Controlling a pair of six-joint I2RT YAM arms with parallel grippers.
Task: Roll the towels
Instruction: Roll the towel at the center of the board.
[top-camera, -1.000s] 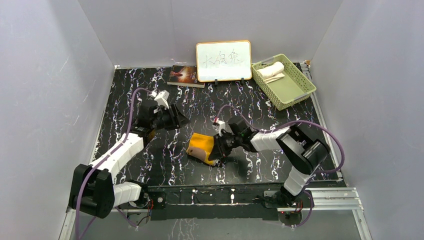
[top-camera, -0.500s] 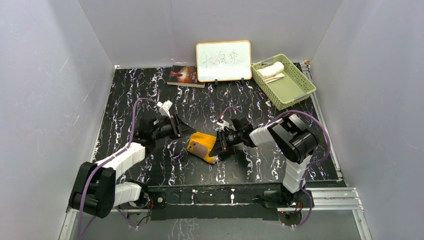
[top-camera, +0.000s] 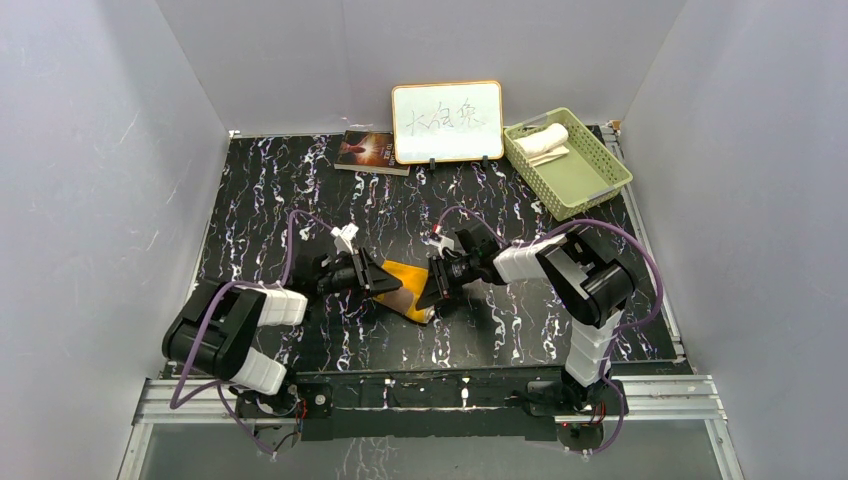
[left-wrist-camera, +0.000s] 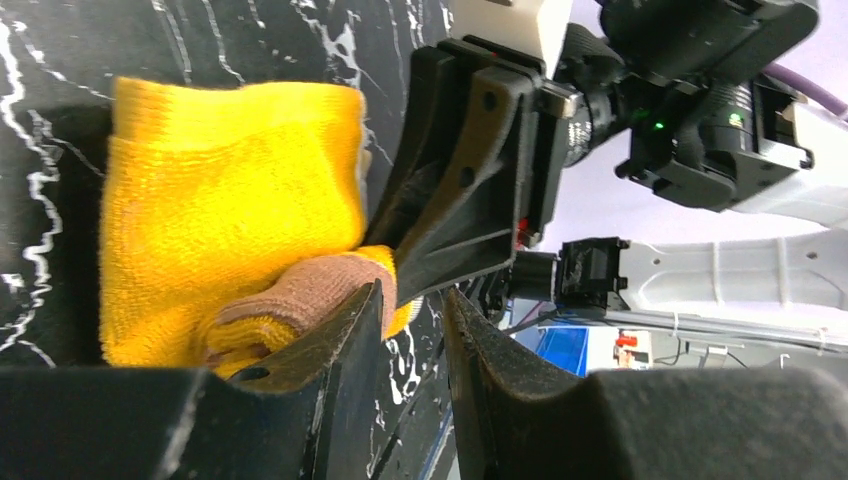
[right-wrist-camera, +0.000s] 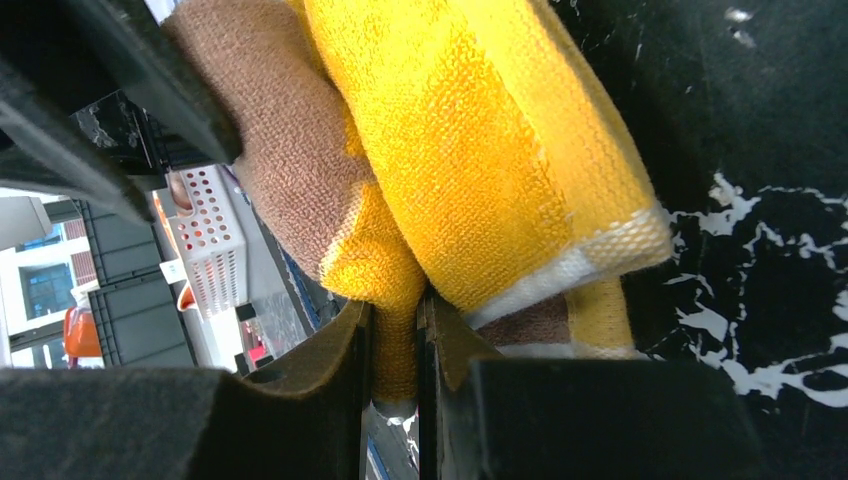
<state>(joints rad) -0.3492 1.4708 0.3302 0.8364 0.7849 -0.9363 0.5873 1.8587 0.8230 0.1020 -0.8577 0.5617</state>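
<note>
Top view: the orange-yellow towel (top-camera: 405, 290) lies bunched mid-way across the table (top-camera: 260, 200), between the left gripper (top-camera: 378, 283) and the right gripper (top-camera: 433, 287), and both touch it; the cream towel (top-camera: 543, 140) sits in the green basket (top-camera: 585, 175). Left wrist: the jaws are narrow and the towel's brown hem rests against one finger (left-wrist-camera: 330, 340), but I cannot tell whether it is pinched. Right wrist: the right gripper is clenched on a yellow fold of the same towel.

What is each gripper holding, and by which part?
Right gripper pinches the orange-yellow towel by a folded edge; left gripper rests against it, holding nothing.
</note>
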